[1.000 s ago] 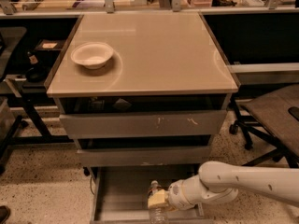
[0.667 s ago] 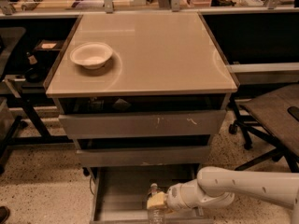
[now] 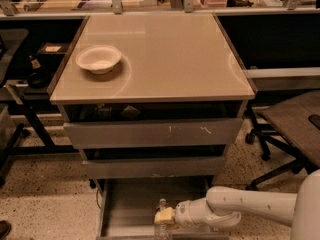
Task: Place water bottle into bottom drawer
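The water bottle [image 3: 162,229] stands upright, held in the jaws of your gripper [image 3: 164,216], low over the bottom drawer [image 3: 129,210].

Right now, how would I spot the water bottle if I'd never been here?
Find the tan-topped grey metal cabinet; its lowest grey drawer is pulled open. There, the white arm's tool grips a small clear plastic bottle, unlike the white bowl up top.

Three grey drawers are counted: one bottom drawer [image 3: 125,215] and two upper drawers [image 3: 150,133]. One white bowl [image 3: 98,59] is seen at upper left. One water bottle [image 3: 162,230] and one gripper [image 3: 165,216], clasped on it, are counted at bottom centre.
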Motion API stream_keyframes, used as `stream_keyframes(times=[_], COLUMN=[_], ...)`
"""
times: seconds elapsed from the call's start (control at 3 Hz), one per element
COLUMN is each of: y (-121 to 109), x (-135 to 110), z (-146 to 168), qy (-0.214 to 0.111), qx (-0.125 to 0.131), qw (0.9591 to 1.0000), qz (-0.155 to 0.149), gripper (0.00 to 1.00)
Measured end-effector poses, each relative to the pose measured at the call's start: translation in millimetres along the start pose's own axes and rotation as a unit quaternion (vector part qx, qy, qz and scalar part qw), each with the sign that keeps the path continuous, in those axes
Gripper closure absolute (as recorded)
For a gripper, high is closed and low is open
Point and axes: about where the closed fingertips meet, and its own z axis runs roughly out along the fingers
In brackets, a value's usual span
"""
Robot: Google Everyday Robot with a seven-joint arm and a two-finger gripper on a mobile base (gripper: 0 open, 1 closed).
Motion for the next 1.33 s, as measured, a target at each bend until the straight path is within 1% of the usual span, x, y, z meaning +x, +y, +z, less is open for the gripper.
stream_keyframes(times=[0.33,0.67,1.0,1.33], y=[-8.8,-20.5,-27.2,-29.2], x=[-10.3,-31.0,-54.1,-73.9], z=[17.7,39.5,57.1,75.1], qy=[-0.013,-0.029,-0.037,-0.035], qx=[-0.01,-0.04,-0.06,-0.068], qw=[0.9998,0.9987,0.9974,0.997], qz=[0.007,0.012,0.01,0.004], gripper=[1.0,1.0,1.0,1.0])
